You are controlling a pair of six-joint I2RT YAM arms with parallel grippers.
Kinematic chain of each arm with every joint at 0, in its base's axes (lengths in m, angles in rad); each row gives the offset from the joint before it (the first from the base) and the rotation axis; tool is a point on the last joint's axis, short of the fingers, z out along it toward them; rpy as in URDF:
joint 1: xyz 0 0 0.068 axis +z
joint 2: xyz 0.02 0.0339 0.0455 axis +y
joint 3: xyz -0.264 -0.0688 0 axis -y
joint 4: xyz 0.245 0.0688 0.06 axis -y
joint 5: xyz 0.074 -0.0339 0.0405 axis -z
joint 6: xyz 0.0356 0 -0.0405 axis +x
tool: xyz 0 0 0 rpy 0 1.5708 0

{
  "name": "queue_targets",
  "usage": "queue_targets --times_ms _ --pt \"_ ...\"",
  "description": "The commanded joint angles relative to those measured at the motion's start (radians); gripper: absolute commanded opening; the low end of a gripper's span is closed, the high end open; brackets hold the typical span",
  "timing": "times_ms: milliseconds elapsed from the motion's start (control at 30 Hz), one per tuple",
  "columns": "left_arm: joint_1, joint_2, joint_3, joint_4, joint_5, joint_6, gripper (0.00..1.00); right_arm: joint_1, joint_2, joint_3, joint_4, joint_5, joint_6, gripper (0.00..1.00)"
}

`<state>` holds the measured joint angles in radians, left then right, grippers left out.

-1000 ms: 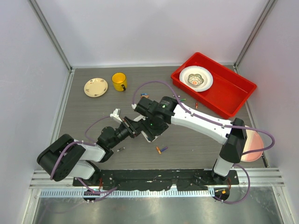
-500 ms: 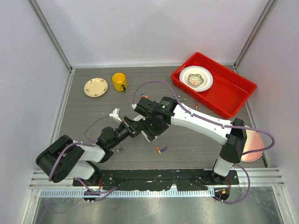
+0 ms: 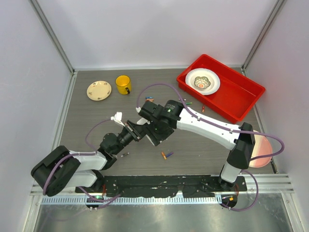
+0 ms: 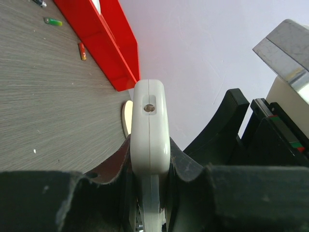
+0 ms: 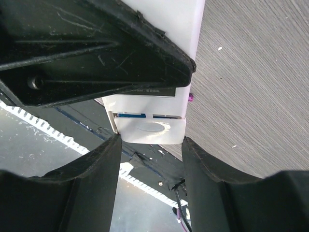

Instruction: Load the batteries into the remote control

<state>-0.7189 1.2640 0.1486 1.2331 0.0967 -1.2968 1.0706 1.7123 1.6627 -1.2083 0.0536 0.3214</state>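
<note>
1. Left wrist view gives you the remote control (image 4: pixel 150 121) end-on. It is a thin white slab standing on edge, with a small round hole in the end facing you.
2. The left gripper (image 4: pixel 150 149) is pinching the remote control across its thin dimension, one dark finger pressed on each flat face.
3. In the right wrist view, the right gripper (image 5: pixel 150 143) straddles one end of the remote control across its width. Its fingers (image 5: pixel 96 183) lie against both long edges, so it is clamped on the remote with the jaws partway apart.
4. A thin blue strip shows at a seam near that end. You cannot tell whether any cell sits inside.
5. From the top external view, the two grippers meet over the middle of the table (image 3: pixel 87 125). The remote control is between them, mostly hidden under the black wrists.
6. The batteries (image 3: pixel 164 155) lie loose on the table. An orange and purple pair sits just on the near side of the grippers. One more lies beside the left arm, and a few others are scattered toward the red tray (image 3: pixel 241 94).
7. The red tray sits at the far right and holds a white bowl (image 3: pixel 202 80).
8. A yellow cup (image 3: pixel 123 84) and a small plate (image 3: pixel 99 90) stand side by side at the far left.
9. The small white piece (image 3: pixel 117 116) near the left gripper is the camera mounted on the left arm.
</note>
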Motion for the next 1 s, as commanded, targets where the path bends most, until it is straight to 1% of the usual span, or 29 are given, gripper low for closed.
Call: queue_targets --times_ms 0,333,433,467,733,900,933,967 --pt "-0.010 -0.040 0.014 0.059 -0.002 0.021 0.00 0.005 -0.006 0.052 0.003 0.028 0.007 0.01" --pt "-0.011 -0.020 0.006 0.057 -0.005 0.016 0.00 0.005 -0.008 0.111 -0.063 -0.024 -0.008 0.01" --pt "-0.011 -0.014 0.009 0.065 -0.005 0.013 0.00 0.005 -0.003 0.114 -0.083 -0.040 -0.018 0.01" --pt "-0.011 -0.008 0.009 0.068 -0.006 0.013 0.00 0.005 0.000 0.115 -0.089 -0.072 -0.021 0.01" --pt "-0.011 0.006 0.002 0.095 -0.015 0.010 0.00 0.005 0.007 0.123 -0.111 -0.098 -0.021 0.01" --pt "-0.011 -0.020 -0.021 0.077 -0.061 0.014 0.00 0.003 -0.003 0.098 -0.112 -0.063 -0.016 0.01" --pt "-0.011 -0.032 -0.027 0.069 -0.072 0.017 0.00 0.003 -0.014 0.068 -0.105 -0.049 -0.009 0.01" --pt "-0.011 -0.043 -0.033 0.040 -0.080 0.019 0.00 -0.004 -0.023 0.043 -0.091 0.010 -0.004 0.01"
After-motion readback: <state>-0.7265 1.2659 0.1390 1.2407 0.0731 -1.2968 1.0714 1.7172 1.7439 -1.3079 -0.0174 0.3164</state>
